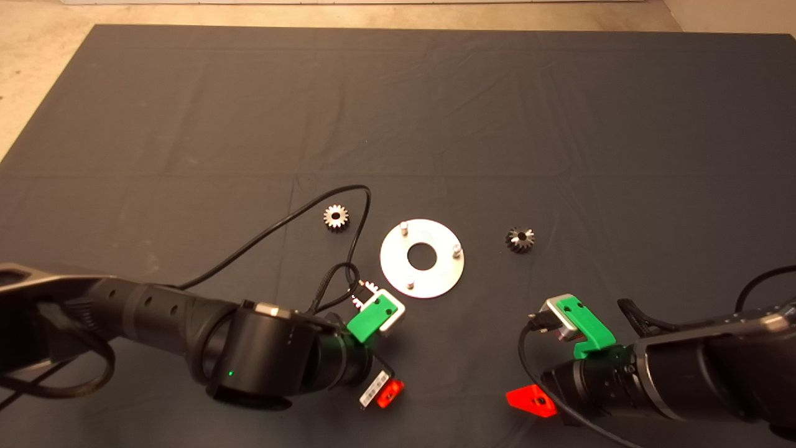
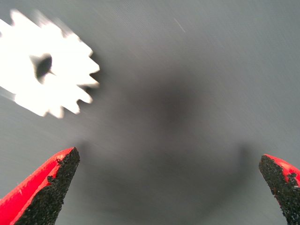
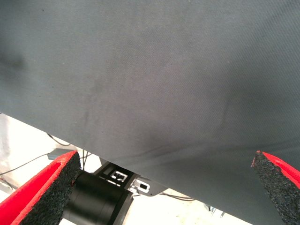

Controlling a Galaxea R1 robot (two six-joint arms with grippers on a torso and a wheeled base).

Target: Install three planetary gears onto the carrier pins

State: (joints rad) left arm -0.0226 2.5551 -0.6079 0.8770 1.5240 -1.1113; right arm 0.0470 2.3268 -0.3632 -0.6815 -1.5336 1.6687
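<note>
The flat silver disc [image 1: 435, 277] lies mid-mat, and its three carrier pins [image 1: 403, 226] stand bare. One silvery planetary gear [image 1: 336, 217] lies left of the disc. The darker gear [image 1: 520, 239] lies right of it. A second silvery gear [image 1: 364, 291] peeks out beside the left arm's wrist camera, near the disc's lower left. It shows bright in the left wrist view [image 2: 47, 70], flat on the mat ahead of the fingers. My left gripper [image 2: 168, 187] is open and empty, low over the mat [image 1: 385, 373]. My right gripper [image 3: 164, 187] is open and empty at lower right [image 1: 535, 379].
A black cable [image 1: 292, 218] loops from the left arm across the mat near the silvery gear. The right wrist view looks over the mat's near edge [image 3: 140, 161] at the robot's base and floor.
</note>
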